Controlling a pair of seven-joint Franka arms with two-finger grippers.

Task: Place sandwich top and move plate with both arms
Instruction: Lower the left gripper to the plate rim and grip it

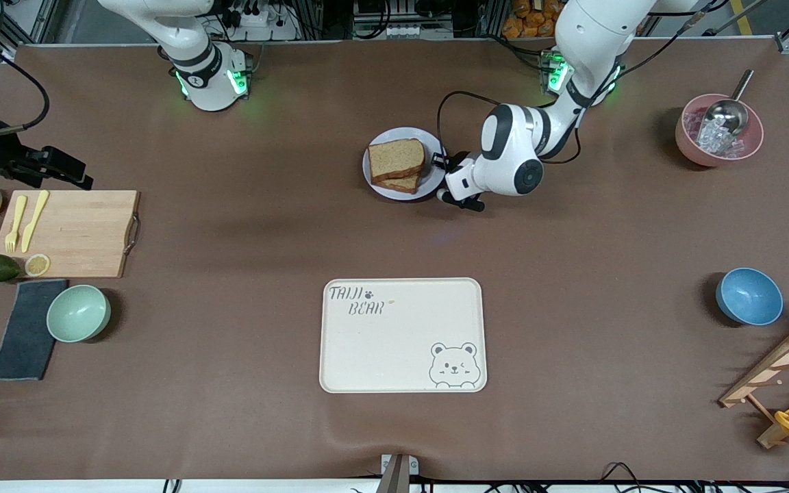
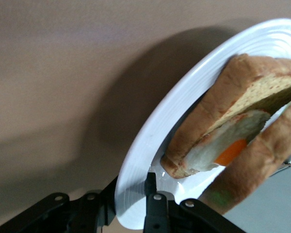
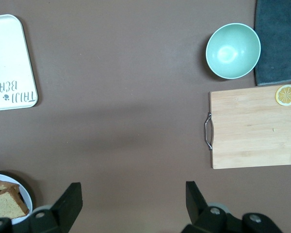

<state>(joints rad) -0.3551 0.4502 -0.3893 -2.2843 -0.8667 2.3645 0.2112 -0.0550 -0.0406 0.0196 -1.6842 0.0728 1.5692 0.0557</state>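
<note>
The sandwich top (image 1: 396,157), a brown bread slice, lies on a lower slice with fried egg (image 2: 231,153) on the white plate (image 1: 377,183). The plate stands toward the robots' side of the table, near its middle. My left gripper (image 1: 444,179) is at the plate's rim on the left arm's side. In the left wrist view it (image 2: 128,189) is closing on the plate (image 2: 155,126), one finger (image 2: 150,189) on top of the rim and one beneath, with the sandwich top (image 2: 252,82) just past them. My right gripper (image 3: 133,194) hangs open and empty high over bare table, at the left of the front view.
A cream bear-print tray (image 1: 401,335) lies nearer the front camera than the plate. A cutting board (image 1: 72,233) and green bowl (image 1: 78,313) sit at the right arm's end. A pink bowl with a scoop (image 1: 718,133), a blue bowl (image 1: 748,296) and a wooden rack (image 1: 785,373) sit at the left arm's end.
</note>
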